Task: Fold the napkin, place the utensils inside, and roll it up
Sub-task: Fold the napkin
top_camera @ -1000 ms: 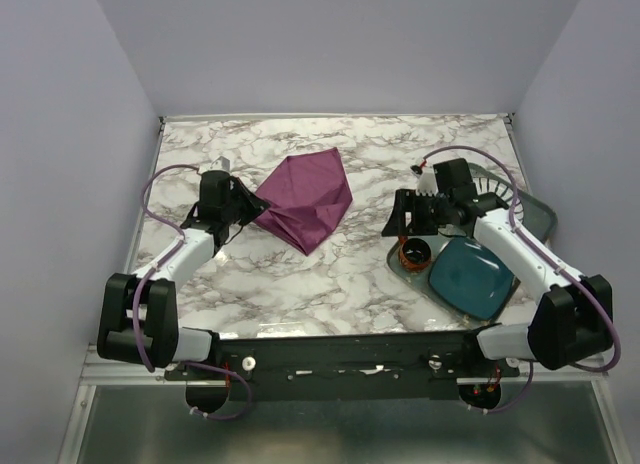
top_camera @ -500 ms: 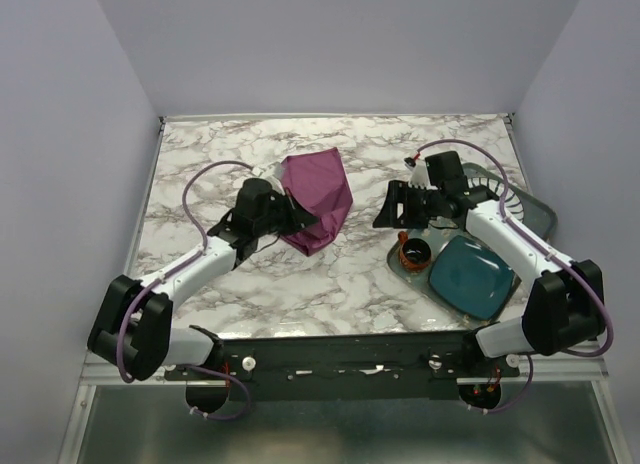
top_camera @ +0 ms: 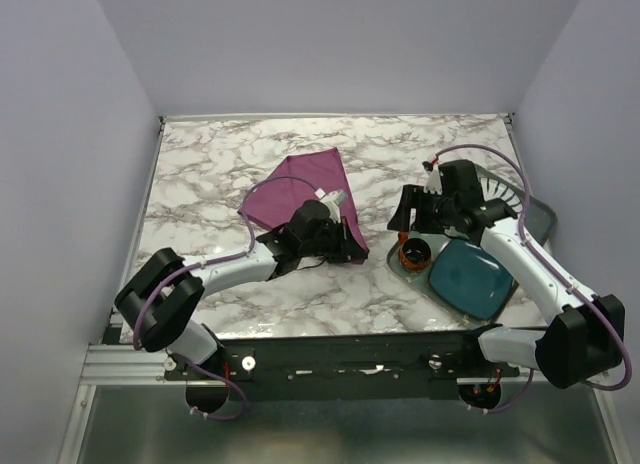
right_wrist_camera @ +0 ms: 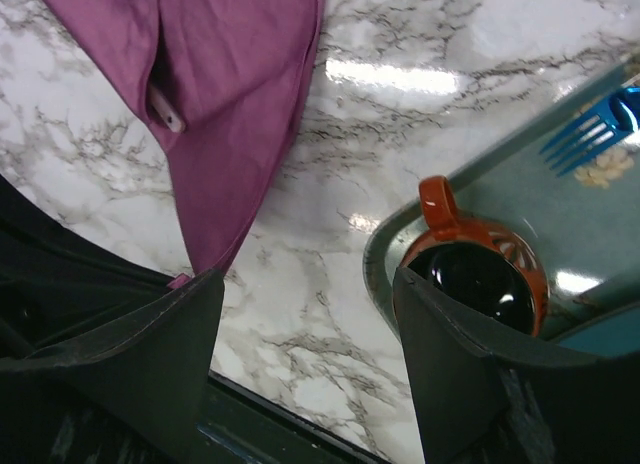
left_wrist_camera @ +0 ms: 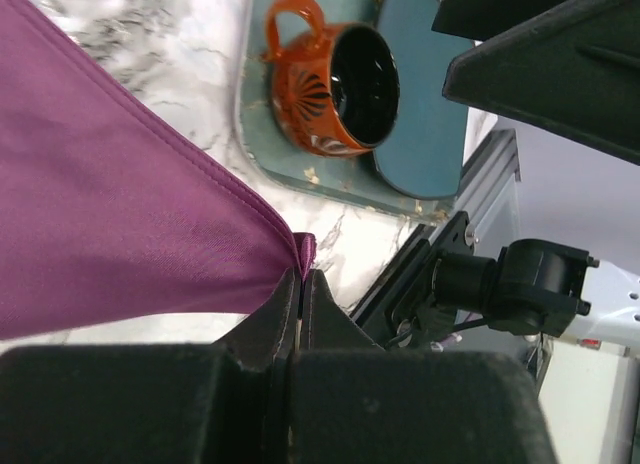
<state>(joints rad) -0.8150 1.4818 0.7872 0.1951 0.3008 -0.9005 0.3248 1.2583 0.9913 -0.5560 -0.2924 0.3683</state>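
Marble table [top_camera: 200,164]: left hand [left_wrist_camera: 301,284] pinches napkin [left_wrist_camera: 110,214] corner.

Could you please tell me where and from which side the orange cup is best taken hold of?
Probably by its wall, from above: the cup stands upright on the tray with its mouth open, so one finger of the open right claw could go inside. The handle side is free; the plate crowds the other.

1. Napkin [top_camera: 290,189]: plain plum-purple
2. Table [top_camera: 215,164]: white marble, grey veins
3. Cup [left_wrist_camera: 335,89]: orange with dark fan lines, black inside
4. Tray [right_wrist_camera: 470,179]: dull grey-green
5. Plate [top_camera: 470,276]: teal-blue
6. Fork [right_wrist_camera: 590,129]: bright blue
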